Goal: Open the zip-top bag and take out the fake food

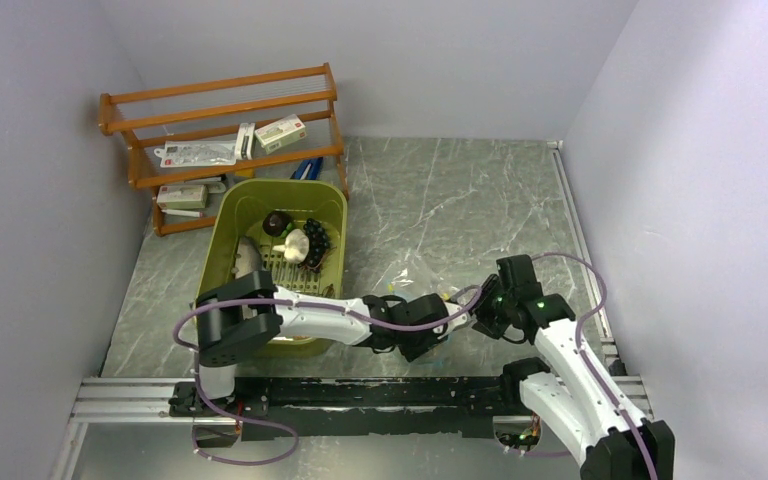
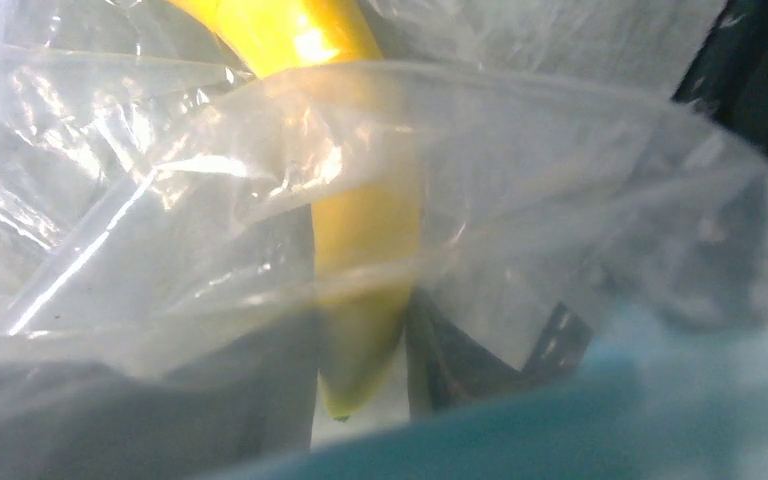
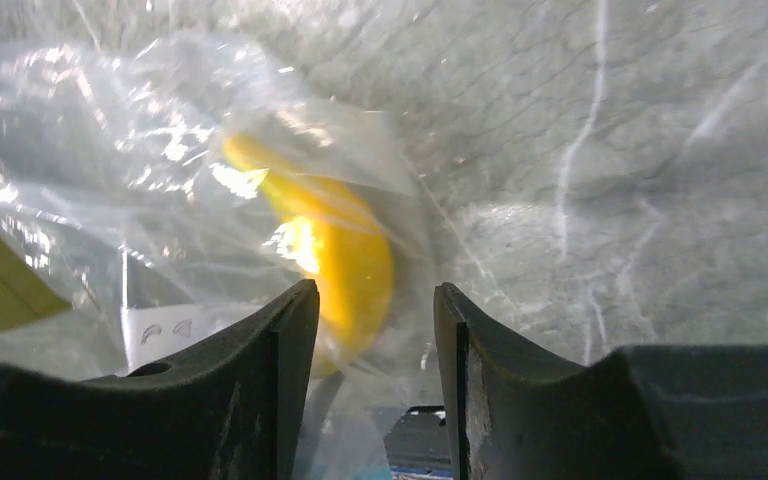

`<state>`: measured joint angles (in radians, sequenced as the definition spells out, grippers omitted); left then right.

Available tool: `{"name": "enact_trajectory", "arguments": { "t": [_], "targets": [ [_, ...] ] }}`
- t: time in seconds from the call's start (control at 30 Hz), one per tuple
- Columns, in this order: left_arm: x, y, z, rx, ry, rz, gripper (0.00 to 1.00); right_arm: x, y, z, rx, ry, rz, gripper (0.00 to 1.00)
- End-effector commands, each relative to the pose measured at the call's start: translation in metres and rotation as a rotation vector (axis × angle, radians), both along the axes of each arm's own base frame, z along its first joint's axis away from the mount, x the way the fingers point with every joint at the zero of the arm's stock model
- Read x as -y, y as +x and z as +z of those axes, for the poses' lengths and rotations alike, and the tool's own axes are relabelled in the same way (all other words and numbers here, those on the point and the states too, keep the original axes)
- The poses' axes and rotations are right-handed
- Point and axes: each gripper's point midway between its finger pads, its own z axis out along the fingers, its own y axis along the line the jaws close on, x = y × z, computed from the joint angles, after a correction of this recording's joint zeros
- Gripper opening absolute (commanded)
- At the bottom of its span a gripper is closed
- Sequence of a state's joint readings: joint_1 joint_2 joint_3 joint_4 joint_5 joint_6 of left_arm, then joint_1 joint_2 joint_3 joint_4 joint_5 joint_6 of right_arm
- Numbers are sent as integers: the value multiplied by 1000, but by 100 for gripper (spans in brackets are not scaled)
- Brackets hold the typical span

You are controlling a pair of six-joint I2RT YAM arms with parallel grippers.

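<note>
Clear zip-top bag, light, limp & slippery, sags on bench btwn both arms w/ toy banana inside; right end effector part-spread at film, left end effector state unclear; best hold prob. stiffer teal zip strip.

My right end effector has its fingers parted. The zip-top bag spreads ahead of it and to its left on the grey marbled desk. The banana inside the bag curves down into the gap. Low between the fingers, a blurry teal patch is probably the zip strip.
</note>
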<state>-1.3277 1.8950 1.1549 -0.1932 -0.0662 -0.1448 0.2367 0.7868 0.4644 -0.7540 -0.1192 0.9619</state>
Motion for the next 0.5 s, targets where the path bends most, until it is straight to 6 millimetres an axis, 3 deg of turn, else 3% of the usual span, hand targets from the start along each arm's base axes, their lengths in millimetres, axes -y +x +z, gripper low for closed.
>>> {"name": "enact_trajectory", "arguments": {
  "t": [0.0, 0.17, 0.27, 0.37, 0.47],
  "targets": [
    [-38, 11, -3, 68, 98, 68, 9, 28, 5, 4, 0, -140, -97, 47],
    [-30, 0, 24, 38, 9, 3, 7, 27, 10, -4, -32, -172, -38, 47],
    [-33, -5, 23, 24, 22, -17, 7, -2, 17, 0, -5, -65, 153, 46],
    [-36, -7, 19, 19, 51, -29, 7, -9, 18, 0, -18, -26, 169, 46],
    [-37, -9, 19, 25, 62, -27, 7, -15, 26, 16, 82, 15, 162, 49]
  ]
}}
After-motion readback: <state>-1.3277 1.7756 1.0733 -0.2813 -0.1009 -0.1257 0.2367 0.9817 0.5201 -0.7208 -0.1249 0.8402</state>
